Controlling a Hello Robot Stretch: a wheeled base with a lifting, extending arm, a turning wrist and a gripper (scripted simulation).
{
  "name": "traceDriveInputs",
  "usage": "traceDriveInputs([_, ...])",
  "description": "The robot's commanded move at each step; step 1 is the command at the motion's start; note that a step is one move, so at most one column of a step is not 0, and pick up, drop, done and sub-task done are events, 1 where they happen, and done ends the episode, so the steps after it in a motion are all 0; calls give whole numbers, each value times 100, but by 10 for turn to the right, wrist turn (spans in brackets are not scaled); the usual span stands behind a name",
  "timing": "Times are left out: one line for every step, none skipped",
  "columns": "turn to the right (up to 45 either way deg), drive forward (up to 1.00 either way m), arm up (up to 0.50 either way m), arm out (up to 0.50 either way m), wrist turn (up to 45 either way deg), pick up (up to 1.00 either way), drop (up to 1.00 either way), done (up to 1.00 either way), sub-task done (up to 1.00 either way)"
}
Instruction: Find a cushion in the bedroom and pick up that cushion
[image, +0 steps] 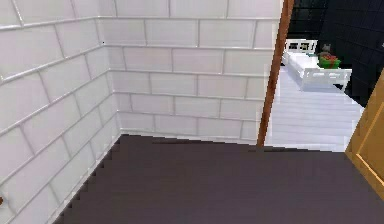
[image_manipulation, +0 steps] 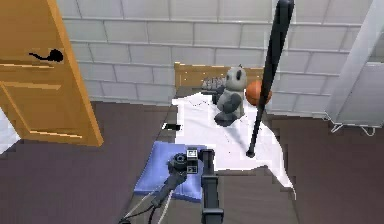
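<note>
The white-sheeted bed (image_manipulation: 215, 140) stood headboard-first against the brick wall. On the bed's near corner lay the blue cushion (image_manipulation: 150, 177), within the arm's reach. A dark bat (image_manipulation: 268, 80) leaned over the bed, beside a seated teddy bear (image_manipulation: 232, 95). The gripper (image_manipulation: 175, 168) hung at the cushion; whether it held anything couldn't be told.

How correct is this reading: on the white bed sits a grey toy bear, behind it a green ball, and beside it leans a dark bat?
Only the colour is wrong: the ball behind the toy bear is orange, not green, as the arm side view shows. The bear sits on the white bed, and the dark bat leans beside it.
</note>
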Motion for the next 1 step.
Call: traceDriveInputs([0, 0, 0, 0, 450, 0, 0, 0, 0])
